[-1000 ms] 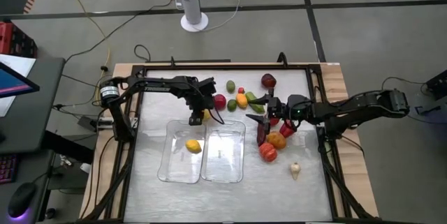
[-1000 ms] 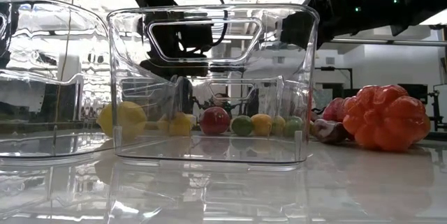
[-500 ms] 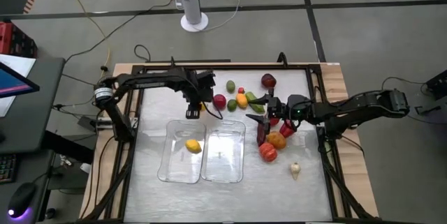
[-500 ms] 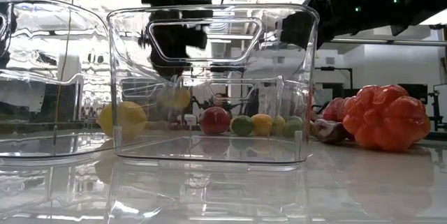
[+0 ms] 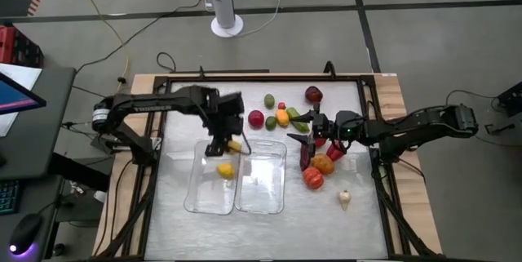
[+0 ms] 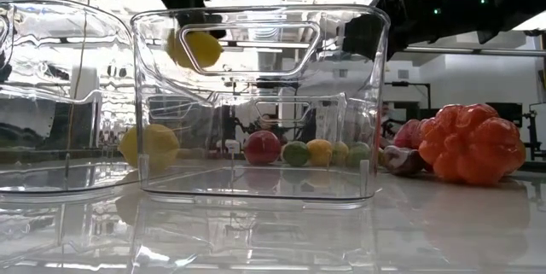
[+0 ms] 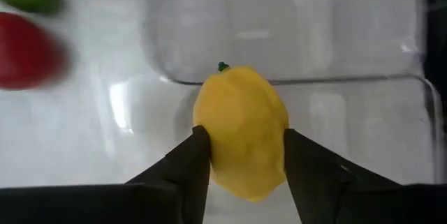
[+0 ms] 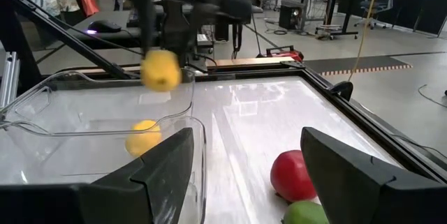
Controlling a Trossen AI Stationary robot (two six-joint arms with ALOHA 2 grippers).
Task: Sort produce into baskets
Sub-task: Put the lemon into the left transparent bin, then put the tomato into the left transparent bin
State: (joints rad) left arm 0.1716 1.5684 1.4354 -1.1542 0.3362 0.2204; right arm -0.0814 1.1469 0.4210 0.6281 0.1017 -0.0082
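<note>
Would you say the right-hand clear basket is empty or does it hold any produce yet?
Empty. The high view shows nothing inside the right basket; the one yellow piece already sorted lies in the left basket.

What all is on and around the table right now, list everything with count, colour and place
Baskets: two, clear, side by side at table centre.
Lemon in basket: one, yellow, in the left basket.
Held lemon: one, yellow, above the baskets' far edge.
Loose produce: a cluster of red, green, yellow and orange pieces, beyond and right of the baskets.
Orange pumpkin: one, right of the baskets.
Garlic: one, whitish, near right.
Fan stand: one, white, on the floor beyond the table.
Left gripper: shut on the held lemon.
Right gripper: open, high over the produce.
</note>
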